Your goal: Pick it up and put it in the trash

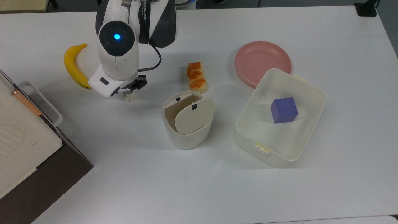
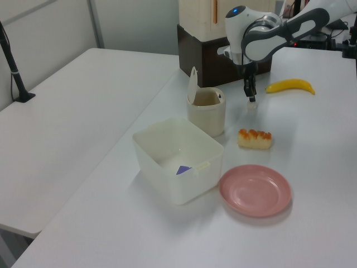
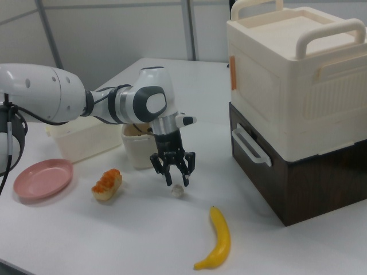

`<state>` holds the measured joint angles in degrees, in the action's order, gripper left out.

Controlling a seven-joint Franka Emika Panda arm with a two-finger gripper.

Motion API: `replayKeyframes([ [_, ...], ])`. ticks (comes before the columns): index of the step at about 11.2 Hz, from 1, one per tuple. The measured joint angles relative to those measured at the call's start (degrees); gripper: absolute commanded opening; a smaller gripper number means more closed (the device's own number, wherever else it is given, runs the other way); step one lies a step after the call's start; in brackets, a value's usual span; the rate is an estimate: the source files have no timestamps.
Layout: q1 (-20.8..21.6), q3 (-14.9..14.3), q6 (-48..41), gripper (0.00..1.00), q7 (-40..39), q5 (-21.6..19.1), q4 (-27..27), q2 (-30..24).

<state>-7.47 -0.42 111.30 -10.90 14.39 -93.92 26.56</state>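
Scanning the top view from its left edge: a cream storage box (image 1: pixel 18 146) at lower left, parked out of the working lane. Then a banana (image 1: pixel 74 67) in the upper left, lying just beside the arm's white wrist, not part of the job.

Next, left of centre, the gripper (image 3: pixel 177 179) pointing down at a slight tilt, fingers (image 3: pixel 169 176) spread apart and holding nothing, poised just above the paper wad (image 3: pixel 178 191). Resting on the tabletop (image 1: pixel 124 174), near the banana and apart from the bin. Judged a pre-grasp stance: spread so as to straddle the small ball before lowering and pinching. Likely to squash or skid if caught off-centre.

Centre of the frame: the round trash bin (image 1: pixel 186 137), swing lid (image 1: pixel 194 116) tilted and leaving a gap at its upper-left side, facing the wad, probably the way in for a drop.

Just above the bin, a bread slice (image 1: pixel 196 77) with orange topping. Farther right, a pink plate (image 1: pixel 262 60), and touching or overlapping its lower edge a rectangular cream container (image 1: pixel 248 137) with a purple cube (image 1: pixel 283 109) inside; bystanders all.
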Motion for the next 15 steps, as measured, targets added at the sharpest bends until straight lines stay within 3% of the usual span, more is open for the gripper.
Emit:
replayKeyframes([
  [5,0.1,0.0,0.0,0.81,0.0,0.0,0.0,1.0],
  [6,0.1,0.0,0.0,0.73,0.0,0.0,0.0,1.4],
  [8,0.1,0.0,0.0,0.47,0.0,0.0,0.0,2.1],
  [11,0.1,0.1,0.0,0.0,0.0,0.0,0.0,2.5],
  [15,0.1,0.5,0.0,0.0,0.0,0.0,0.0,2.6],
])
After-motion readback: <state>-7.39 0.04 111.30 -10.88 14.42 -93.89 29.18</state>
